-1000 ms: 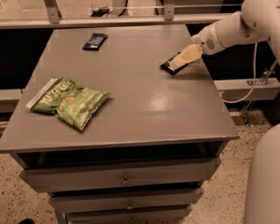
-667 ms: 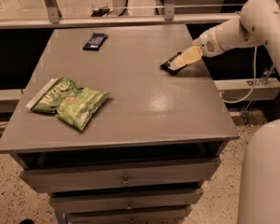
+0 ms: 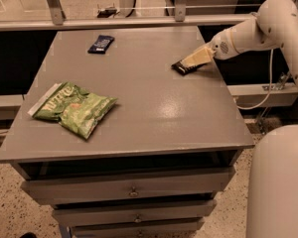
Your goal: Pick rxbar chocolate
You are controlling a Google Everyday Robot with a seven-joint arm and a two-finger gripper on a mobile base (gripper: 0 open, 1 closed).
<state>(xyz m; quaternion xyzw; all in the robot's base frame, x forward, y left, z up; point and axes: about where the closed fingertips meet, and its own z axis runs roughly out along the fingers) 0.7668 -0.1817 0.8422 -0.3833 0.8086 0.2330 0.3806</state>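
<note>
Arm [image 3: 248, 33] is reaching in from the right over the grey table [image 3: 154, 118]. Gripper [image 3: 192, 62] is angling down over the table's far right part, its tip meeting the rxbar chocolate [image 3: 180, 68]. The bar is sitting on the tabletop there, near the right edge. Whether the gripper is clamping the bar or standing open, I cannot tell. Green chip bag [image 3: 74, 108] is lying near left. Dark blue wrapper [image 3: 101, 43] is sitting at the far side, well apart from the bar.
</note>
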